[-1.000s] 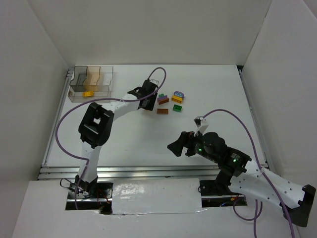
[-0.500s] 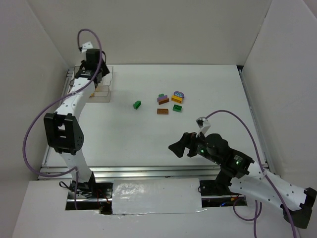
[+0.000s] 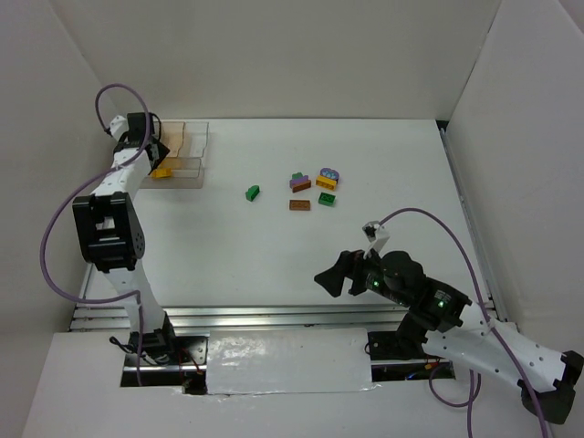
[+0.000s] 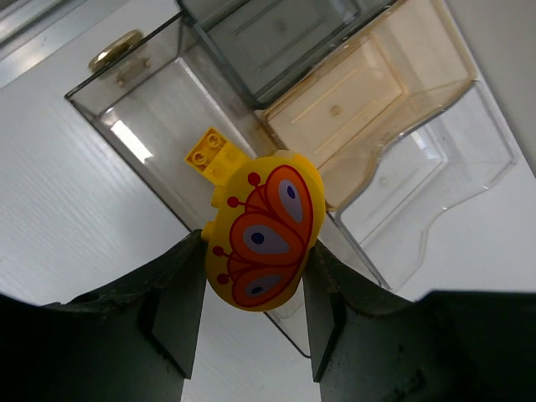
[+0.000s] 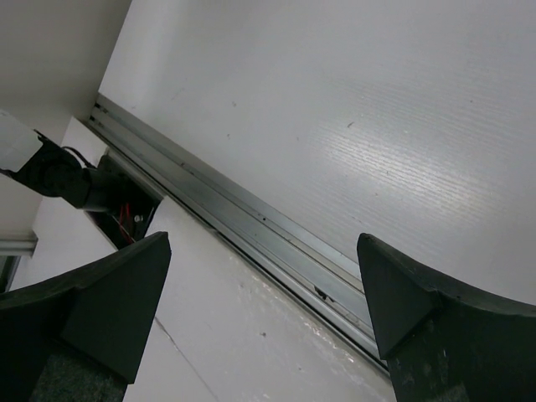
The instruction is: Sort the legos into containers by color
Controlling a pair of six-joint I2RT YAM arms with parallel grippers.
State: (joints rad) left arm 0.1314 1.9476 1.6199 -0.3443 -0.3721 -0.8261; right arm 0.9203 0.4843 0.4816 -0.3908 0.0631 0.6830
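The rounded yellow plastic lego with orange wing markings (image 4: pixel 264 234) is clamped between the two fingers of my left hand (image 4: pixel 251 306). It hangs just above the clear plastic organizer tray (image 4: pixel 394 109) at the far left corner of the white surface (image 3: pixel 274 255). Below it, a small yellow brick (image 4: pixel 213 155) lies in one compartment. A green brick (image 3: pixel 253 192) lies alone mid-surface, with a cluster of purple, brown, orange and green bricks (image 3: pixel 301 184) to its right. My right hand (image 3: pixel 330 276) hovers near the front edge, fingers spread wide, grasping nothing.
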